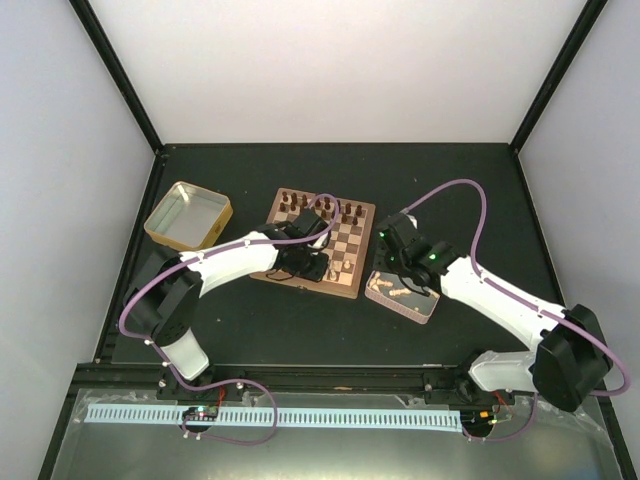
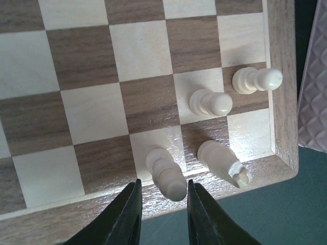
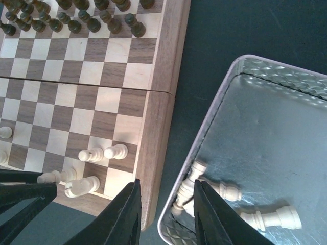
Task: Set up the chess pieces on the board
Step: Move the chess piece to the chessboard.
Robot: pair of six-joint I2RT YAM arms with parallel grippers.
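The board (image 2: 87,56) fills the left wrist view, with light chess pieces near its near right corner. One light piece (image 2: 162,166) stands on a light square at the board's edge. My left gripper (image 2: 163,182) is open around its top, with a thin gap on each side. Three more light pieces (image 2: 210,102) stand close by. My right gripper (image 3: 166,204) is open over the rim of a silver tin (image 3: 271,127), where several light pieces (image 3: 191,191) lie on their sides. From above, the left gripper (image 1: 318,265) is over the board (image 1: 345,285) and the right gripper (image 1: 400,275) is over the tin (image 1: 375,290).
Dark chessmen (image 3: 71,20) fill the board's far rows. An empty gold tin (image 1: 188,215) sits at the far left. The silver tin lies just right of the board, with a narrow strip of dark table (image 3: 179,127) between them. Black posts frame the table.
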